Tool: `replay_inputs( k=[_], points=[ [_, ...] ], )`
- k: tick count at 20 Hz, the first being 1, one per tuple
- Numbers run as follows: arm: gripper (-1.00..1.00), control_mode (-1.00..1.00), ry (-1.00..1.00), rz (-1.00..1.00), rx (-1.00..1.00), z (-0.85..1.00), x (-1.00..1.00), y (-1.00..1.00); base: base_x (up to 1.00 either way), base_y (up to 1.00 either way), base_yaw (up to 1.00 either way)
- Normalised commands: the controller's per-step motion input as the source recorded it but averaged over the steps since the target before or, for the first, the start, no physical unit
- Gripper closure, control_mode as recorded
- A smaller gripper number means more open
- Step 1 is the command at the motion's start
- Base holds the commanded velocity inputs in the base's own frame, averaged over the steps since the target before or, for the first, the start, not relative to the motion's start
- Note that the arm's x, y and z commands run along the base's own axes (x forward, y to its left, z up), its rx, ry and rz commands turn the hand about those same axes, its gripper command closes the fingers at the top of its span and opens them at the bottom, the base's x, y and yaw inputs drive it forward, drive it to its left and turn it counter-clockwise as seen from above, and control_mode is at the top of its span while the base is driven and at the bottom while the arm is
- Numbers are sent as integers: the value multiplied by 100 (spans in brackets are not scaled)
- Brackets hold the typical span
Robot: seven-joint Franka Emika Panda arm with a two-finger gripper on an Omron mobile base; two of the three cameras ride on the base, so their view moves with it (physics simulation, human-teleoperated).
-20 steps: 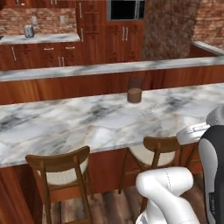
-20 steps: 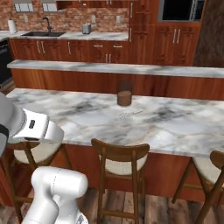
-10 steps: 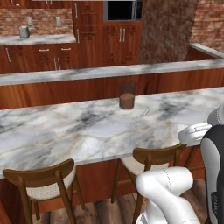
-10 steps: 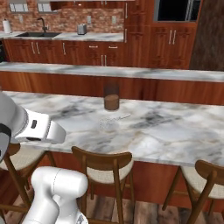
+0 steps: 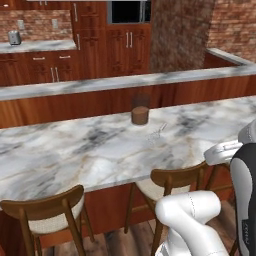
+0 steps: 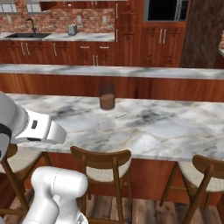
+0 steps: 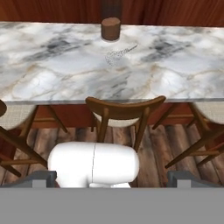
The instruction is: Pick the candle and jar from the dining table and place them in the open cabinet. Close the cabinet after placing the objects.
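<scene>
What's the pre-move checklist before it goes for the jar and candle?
1. Jar upright on the dining table, near the far edge: ok.
2. Candle on the table just in front of the jar, lying tipped rather than standing; exact pose too faint to read: cannot tell.
3. Jaws wide open, nothing held: ok.
4. Hand close enough to grasp: not ok. In the hand view it looks over a stool at the table from well back.
5. Path to the jar: stools line the near side, so reach in from above the tabletop: ok.
6. Open cabinet located for the drop-off: cannot tell.
</scene>
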Motion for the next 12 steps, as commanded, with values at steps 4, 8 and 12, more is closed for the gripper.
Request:
replay_inputs(
  k=[4, 8, 12],
  points=[
    [-100, 100, 0, 0, 0, 0, 0, 0, 12, -3, -5],
    [-100, 100, 0, 0, 0, 0, 0, 0, 0, 0, 0],
    [-100, 100, 0, 0, 0, 0, 0, 0, 0, 0, 0]
  ],
)
